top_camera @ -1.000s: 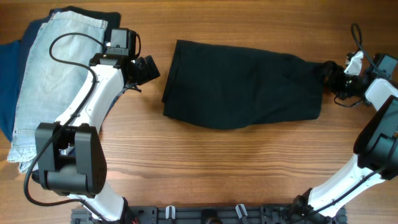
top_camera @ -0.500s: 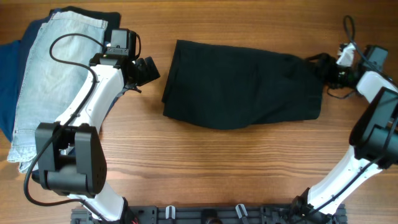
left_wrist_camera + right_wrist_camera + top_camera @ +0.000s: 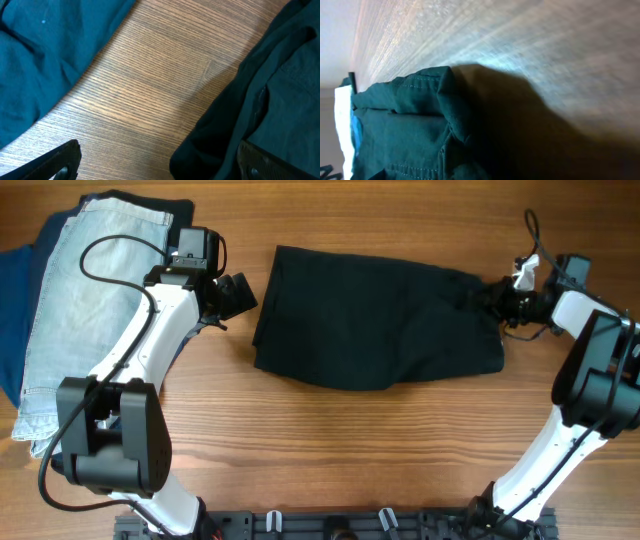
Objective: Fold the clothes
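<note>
The clothes [image 3: 380, 320], a pair of plain black shorts, lie flat across the middle of the wooden table. At their bunched upper right corner my right gripper [image 3: 492, 298] is shut on the fabric. The right wrist view shows that stitched cloth [image 3: 410, 125] close up at its lower left, and its fingers do not show there. My left gripper [image 3: 240, 292] stands open just left of the shorts' left edge. In the left wrist view, one fingertip is over bare wood and the other beside the dark cloth [image 3: 260, 90].
Light-wash denim shorts [image 3: 80, 310] lie at the far left on top of navy blue garments [image 3: 15, 310], which also show in the left wrist view [image 3: 45, 55]. Bare wood runs along the front of the table [image 3: 350, 450].
My right gripper has closed on the shorts' right corner and moved to the left. The shorts have slid slightly left with it. The left arm has not moved.
</note>
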Robot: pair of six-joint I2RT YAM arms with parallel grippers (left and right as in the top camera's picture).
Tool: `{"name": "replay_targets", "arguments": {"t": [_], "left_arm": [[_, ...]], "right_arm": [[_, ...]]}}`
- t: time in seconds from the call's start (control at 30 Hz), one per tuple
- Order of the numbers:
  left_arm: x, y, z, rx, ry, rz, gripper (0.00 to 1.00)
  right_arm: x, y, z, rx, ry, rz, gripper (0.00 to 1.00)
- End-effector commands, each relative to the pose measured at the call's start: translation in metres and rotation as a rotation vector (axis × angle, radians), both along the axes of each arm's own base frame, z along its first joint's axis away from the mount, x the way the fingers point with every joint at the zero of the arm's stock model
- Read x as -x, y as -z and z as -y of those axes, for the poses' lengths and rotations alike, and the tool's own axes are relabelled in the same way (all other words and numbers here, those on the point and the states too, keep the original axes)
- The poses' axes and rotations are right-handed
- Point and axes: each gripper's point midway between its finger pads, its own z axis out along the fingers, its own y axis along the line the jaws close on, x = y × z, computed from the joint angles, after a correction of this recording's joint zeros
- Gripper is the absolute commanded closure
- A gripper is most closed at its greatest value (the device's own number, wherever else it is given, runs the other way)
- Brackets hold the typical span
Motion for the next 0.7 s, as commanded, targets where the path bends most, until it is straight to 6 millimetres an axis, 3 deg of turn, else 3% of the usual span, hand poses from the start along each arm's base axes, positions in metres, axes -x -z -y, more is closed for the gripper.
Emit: {"name": "replay_targets", "arguments": {"t": [0.0, 0.23, 0.4, 0.53, 0.67], "left_arm": [[0.003, 0.006, -0.001, 0.002, -0.010, -0.024, 0.01], [0.007, 0.008, -0.001, 0.001, -0.010, -0.041, 0.02], [0.010, 0.008, -0.001, -0.001, -0.010, -0.052, 0.01], [0.009, 0.008, -0.001, -0.001, -0.010, -0.048, 0.01], [0.008, 0.008, -0.001, 0.000, -0.010, -0.044, 0.00]], "right_arm": [[0.052, 0.055, 0.035, 0.071, 0.080, -0.224, 0.96], [0.044, 0.009, 0.060, 0.097, 0.005, -0.212, 0.95], [0.027, -0.049, 0.067, 0.120, -0.065, -0.179, 0.96], [0.020, -0.092, 0.057, 0.132, -0.114, -0.157, 0.96], [0.011, -0.129, 0.025, 0.159, -0.168, -0.110, 0.96]]}}
